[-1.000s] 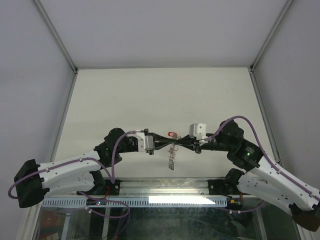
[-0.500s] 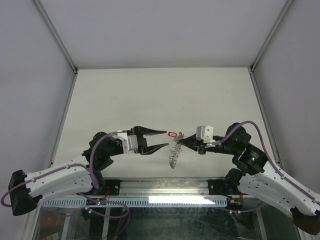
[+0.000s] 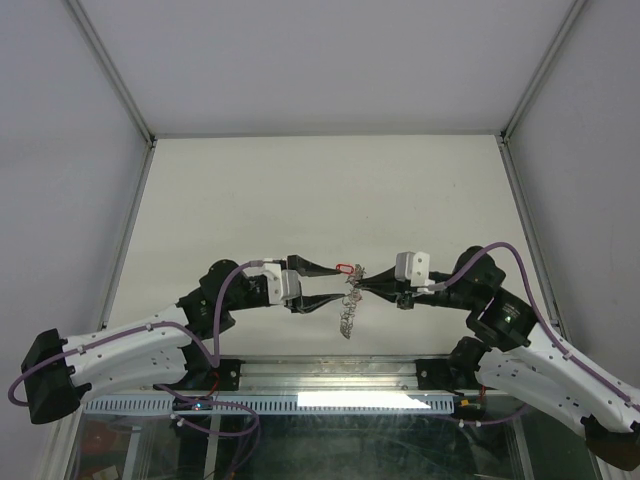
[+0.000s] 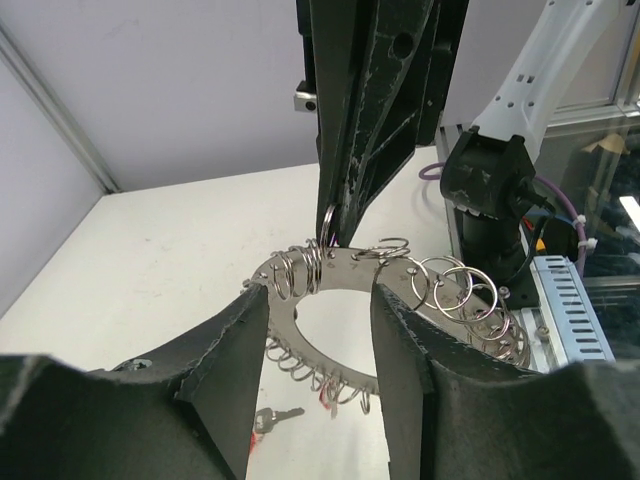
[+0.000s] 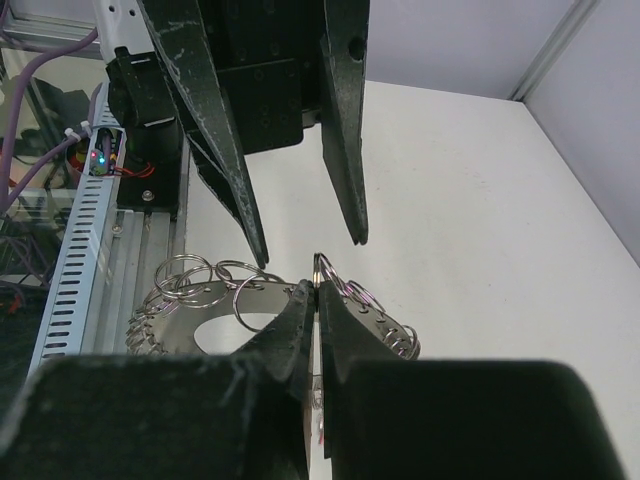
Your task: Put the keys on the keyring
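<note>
- keyring (image 3: 346, 310): flat silver ring-shaped plate, its rim strung with many small wire loops. It is suspended by one loop at its top, which is pinched in the tips of the right gripper (image 3: 360, 288). The rest hangs below those tips, between the spread fingers of the left gripper (image 3: 335, 282).
- keys (image 3: 345, 268): red oval tag, lying on the white table, well below the ring and the grippers.

A robot lab cell. Grey panels (image 3: 300, 60) on aluminium posts (image 3: 110, 65) wall a white surface (image 3: 250, 190). Slotted cable duct (image 3: 130, 404) runs along the front.
</note>
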Robot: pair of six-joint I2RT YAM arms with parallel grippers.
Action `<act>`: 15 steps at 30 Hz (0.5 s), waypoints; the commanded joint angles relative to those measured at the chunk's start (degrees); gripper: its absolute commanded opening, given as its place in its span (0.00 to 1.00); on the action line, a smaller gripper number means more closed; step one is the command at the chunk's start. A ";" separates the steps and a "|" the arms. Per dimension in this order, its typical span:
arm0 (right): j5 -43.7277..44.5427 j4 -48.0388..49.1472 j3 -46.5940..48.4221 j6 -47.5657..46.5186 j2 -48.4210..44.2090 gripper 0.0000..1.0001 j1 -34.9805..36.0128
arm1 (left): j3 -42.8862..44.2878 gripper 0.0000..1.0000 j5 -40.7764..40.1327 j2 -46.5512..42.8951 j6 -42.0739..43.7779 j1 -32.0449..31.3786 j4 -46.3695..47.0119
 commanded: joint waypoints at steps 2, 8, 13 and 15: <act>-2.00 5.26 1.86 0.26 -1.05 0.00 0.00 | 1.69 0.42 -0.17 2.08 1.24 -0.09 1.77; -3.73 5.03 1.85 -0.14 -0.93 0.00 0.01 | 1.98 0.39 -3.42 3.29 0.98 -0.09 4.27; -4.56 4.32 1.86 -0.66 -0.99 0.00 0.01 | 2.14 0.38 -4.95 3.26 0.79 -0.09 6.08; -4.91 4.14 1.78 -0.84 -1.05 0.00 0.01 | 2.23 0.37 -5.16 3.17 0.65 -0.09 6.45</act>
